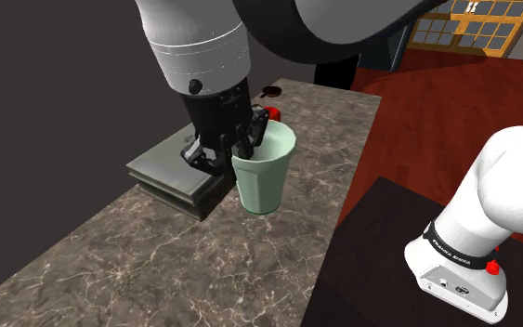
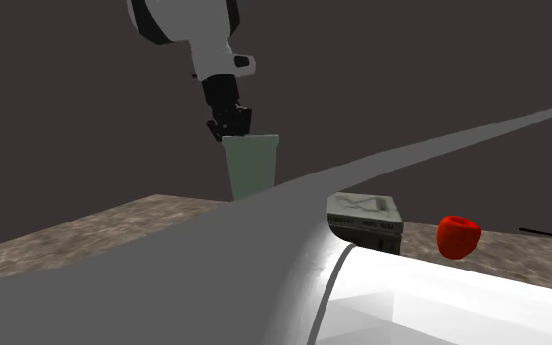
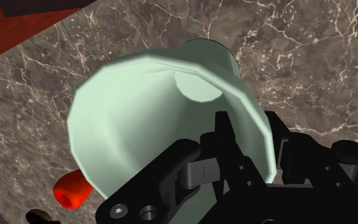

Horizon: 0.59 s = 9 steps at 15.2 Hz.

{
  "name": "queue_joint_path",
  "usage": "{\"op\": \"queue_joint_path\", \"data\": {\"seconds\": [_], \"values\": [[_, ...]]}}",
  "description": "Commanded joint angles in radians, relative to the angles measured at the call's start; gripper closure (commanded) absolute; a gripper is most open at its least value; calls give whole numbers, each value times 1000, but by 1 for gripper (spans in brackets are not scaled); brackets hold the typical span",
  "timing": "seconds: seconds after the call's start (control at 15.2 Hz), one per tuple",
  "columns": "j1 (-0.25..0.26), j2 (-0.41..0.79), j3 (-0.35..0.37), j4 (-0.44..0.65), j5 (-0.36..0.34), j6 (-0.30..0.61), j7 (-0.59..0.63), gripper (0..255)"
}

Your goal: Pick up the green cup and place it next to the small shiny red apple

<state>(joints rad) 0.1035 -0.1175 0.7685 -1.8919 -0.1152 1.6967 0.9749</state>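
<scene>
Jaws: I am closing my gripper (image 1: 240, 149) almost fully, pinching the thin wall of the cup (image 1: 265, 181) at its rim, one finger inside and one outside.
Cup: it is standing upright over the counter (image 1: 157, 269); I cannot tell whether its base is clear of the counter.
Books: they are lying just beside the cup, on the side my outer finger is working.
Apple: the apple (image 1: 274, 112) is sitting near the cup, beyond its far rim.
Grip: a one-wall pinch is likely letting the cup swing, so I am aiming for firm, steady pressure.
Lift: I am planning to rise straight up, keeping the cup from brushing the books.
Carry: I am favouring a short, slow, level move, stopping the cup just short of the apple.
</scene>
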Motion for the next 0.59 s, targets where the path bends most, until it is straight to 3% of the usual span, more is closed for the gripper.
{"op": "queue_joint_path", "data": {"seconds": [0.0, 0.53], "values": [[-1, -2, -1, 26, 1, -27, -5, 255], [-2, 8, 0, 141, -5, -134, -17, 255]]}}
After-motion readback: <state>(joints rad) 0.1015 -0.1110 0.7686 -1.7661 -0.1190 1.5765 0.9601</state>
